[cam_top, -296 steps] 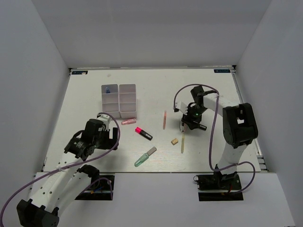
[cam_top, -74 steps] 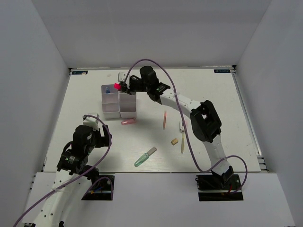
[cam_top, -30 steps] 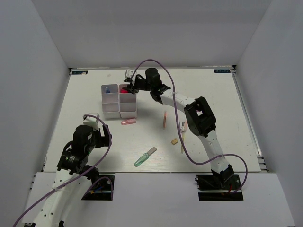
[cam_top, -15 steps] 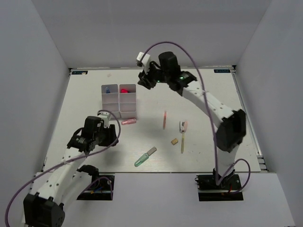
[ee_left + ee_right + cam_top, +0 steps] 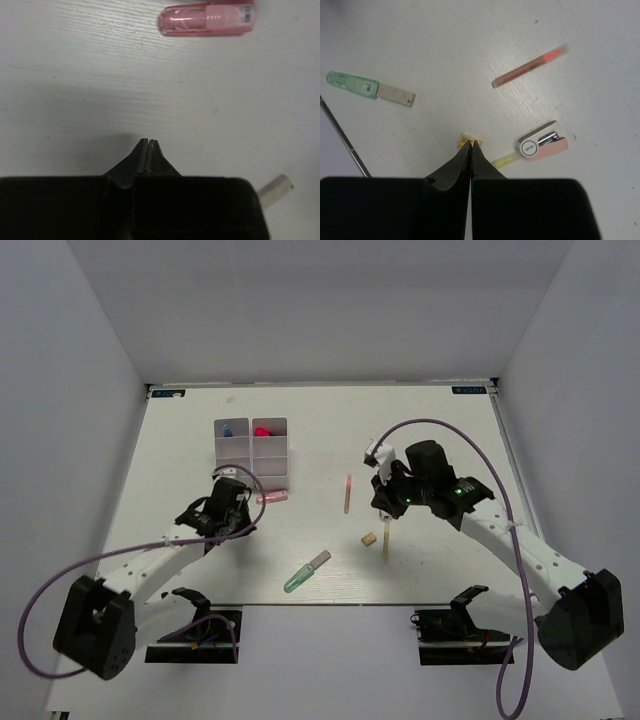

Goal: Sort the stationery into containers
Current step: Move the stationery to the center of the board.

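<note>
Left gripper [image 5: 149,147] clenched on nothing, tips pressed together low over the worktop [image 5: 450,430], pink tube [image 5: 207,18] lying flat just ahead and not touched. Right gripper [image 5: 470,146] likewise shut and empty, hanging well beyond the tan eraser [image 5: 466,139], between the worktop's centre and its near edge. Around it, an orange pencil [image 5: 529,65], a wooden pencil [image 5: 385,548] and a pale green marker [image 5: 370,87], all loose on the surface. Toward the far-left corner, two white trays [image 5: 252,472] side by side, a blue marker [image 5: 228,428] and a red marker [image 5: 264,431] in their farthest compartments, pink tube just off their near-right corner. Judged partway through: approach step on both sides, nothing picked. Next, by this reading: spread the jaws, drop astride tube or eraser, close, carry to a tray. Small flat eraser likely to want a low, square pinch. Hard to read: a small white-and-pink object [image 5: 542,146] over the wooden pencil, masked by the right arm from above; a pale stub [image 5: 275,187] cut off by the left gripper's body; contents of the nearer tray compartments
</note>
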